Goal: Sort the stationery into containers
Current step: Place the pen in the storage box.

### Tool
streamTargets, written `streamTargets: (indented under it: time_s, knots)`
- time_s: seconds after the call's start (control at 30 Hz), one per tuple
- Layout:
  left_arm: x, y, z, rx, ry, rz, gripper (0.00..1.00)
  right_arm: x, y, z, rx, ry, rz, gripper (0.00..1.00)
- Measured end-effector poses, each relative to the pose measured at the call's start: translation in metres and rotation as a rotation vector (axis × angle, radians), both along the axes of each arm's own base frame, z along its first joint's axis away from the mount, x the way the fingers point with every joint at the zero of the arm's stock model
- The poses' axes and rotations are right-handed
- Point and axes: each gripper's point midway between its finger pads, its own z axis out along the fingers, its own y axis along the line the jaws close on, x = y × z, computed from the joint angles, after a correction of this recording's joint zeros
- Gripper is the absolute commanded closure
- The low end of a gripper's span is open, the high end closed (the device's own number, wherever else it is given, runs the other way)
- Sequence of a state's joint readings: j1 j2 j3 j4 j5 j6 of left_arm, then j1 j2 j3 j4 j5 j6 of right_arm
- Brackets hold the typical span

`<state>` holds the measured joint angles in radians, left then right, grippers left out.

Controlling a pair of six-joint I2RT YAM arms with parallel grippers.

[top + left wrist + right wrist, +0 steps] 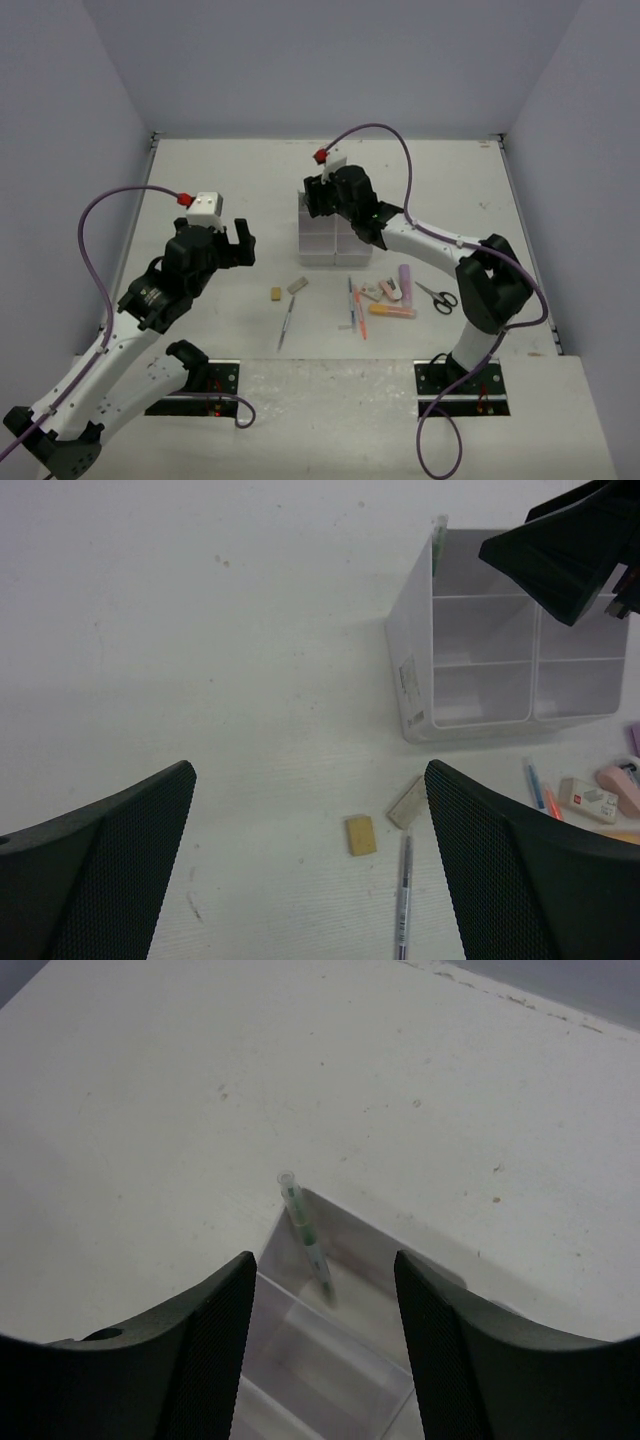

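The right gripper (322, 1260) hangs over the far left corner of the organizer (412, 650), its fingers parted and nothing between them. Directly below the gap a clear pen with green marks (305, 1235) stands tilted in that far left compartment, leaning into the corner. It is the only item visible inside. The other compartments that show in the left wrist view look empty.

So the sorting is, by my reckoning, barely begun: one piece in, all the rest on the table on the near side of the organizer. Off its near left corner lie a tan eraser (360, 834), a pale flat eraser (407, 802) and a grey pen (403, 905) pointing toward the arm bases. Off its near right corner lies a looser cluster — thin orange and blue pens (354, 305), a white eraser (372, 292), a pink eraser (392, 290), a pink marker (405, 279) and an orange marker (392, 311). The black-handled scissors (436, 297) lie farthest to the right.

The right arm runs from its base up through a bent elbow to the right of the organizer, then reaches leftward so the wrist sits above the far row, fingers aimed leftward and only slightly down over it. The left gripper (310, 770) is held above the table well to the left of the organizer — fingers spread wide, holding nothing, facing the two erasers and the grey pen.
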<state>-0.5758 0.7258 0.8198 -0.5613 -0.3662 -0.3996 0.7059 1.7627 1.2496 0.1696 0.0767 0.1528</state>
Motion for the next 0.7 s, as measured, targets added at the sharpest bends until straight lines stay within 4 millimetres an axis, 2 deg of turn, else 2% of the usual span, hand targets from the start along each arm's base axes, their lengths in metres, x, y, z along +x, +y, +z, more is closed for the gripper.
streamTargets:
  time_s: [0.03,0.07,0.1,0.13,0.27,0.43,0.5,0.53,0.57,0.7]
  knots:
    - [0.0,0.0,0.0,0.0,0.0,0.0,0.0,-0.003,-0.003,0.002,-0.001,0.002,0.0,0.37]
    - [0.0,0.0,0.0,0.0,-0.001,0.001,0.0,-0.006,-0.005,0.006,0.0,0.001,-0.001,0.29]
    - [0.0,0.001,0.0,0.001,-0.001,0.003,0.0,-0.009,-0.008,0.013,0.004,-0.002,-0.004,0.08]
    - [0.0,0.001,0.0,0.001,-0.002,0.004,0.0,-0.012,-0.011,0.022,0.012,-0.01,-0.005,0.01]
    - [0.001,0.004,0.001,0.009,-0.007,0.023,0.0,-0.03,-0.034,0.07,0.039,-0.051,-0.067,0.01]
    - [0.001,0.007,0.003,0.01,-0.016,0.035,0.0,-0.066,-0.08,0.14,0.123,-0.098,-0.208,0.01]
    - [0.001,0.008,0.004,0.009,-0.019,0.037,0.0,-0.079,-0.096,0.163,0.18,-0.117,-0.244,0.05]
    - [0.001,0.008,0.004,0.008,-0.02,0.037,0.0,-0.087,-0.101,0.169,0.211,-0.119,-0.238,0.09]
    - [0.0,0.008,0.004,0.007,-0.021,0.037,0.0,-0.099,-0.107,0.166,0.229,-0.096,-0.224,0.13]
    - [-0.001,0.009,0.008,-0.001,-0.033,0.037,0.0,-0.146,-0.117,0.136,0.257,0.047,-0.155,0.16]
